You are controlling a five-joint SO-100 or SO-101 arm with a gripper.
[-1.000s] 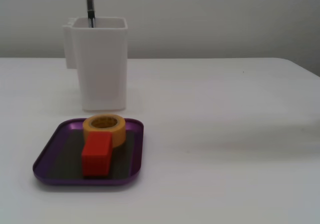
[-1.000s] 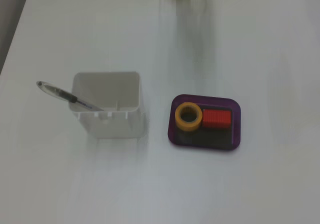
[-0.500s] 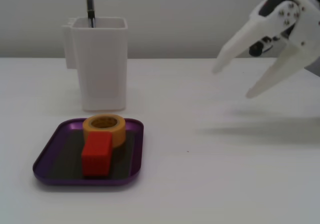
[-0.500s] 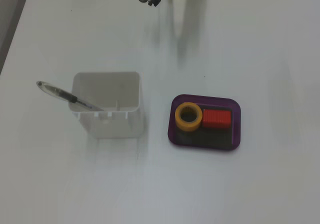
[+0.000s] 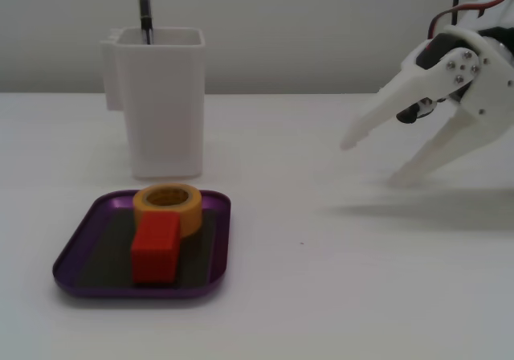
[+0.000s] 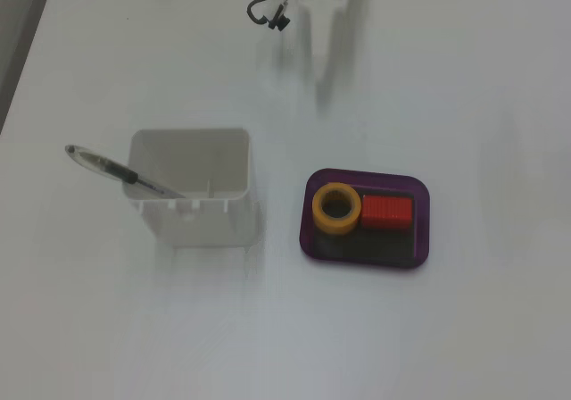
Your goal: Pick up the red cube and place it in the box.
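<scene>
- Bench (image 5: 337,296): flat, matte white surface, plain and unmarked apart from soft shadows.
- The box (image 5: 72,251) (image 6: 421,226): shallow purple tray with a metallic sheen, roughly square with rounded corners, low raised rim, dark flat floor.
- The red cube (image 5: 156,248) (image 6: 386,212): small bright red oblong block, lying on the floor of the box, hard-edged with flat faces; any surface ribbing is too fine to confirm.
- Tape roll (image 5: 167,205) (image 6: 336,210): yellow-orange ring with an open core, lying flat inside the box and touching the red cube.
- Pen holder (image 5: 161,103) (image 6: 192,186): tall white rectangular container, smooth plastic-looking walls, open top, standing just beside the box.
- Pen (image 5: 145,10) (image 6: 120,172): slim, dark barrel with a clear end, leaning out of the holder.
- Pincer (image 5: 371,161): two long, tapered white fingers, smooth moulded plastic with visible screws, spread wide apart and holding nothing; it hangs above the bench, well apart from the box.
</scene>
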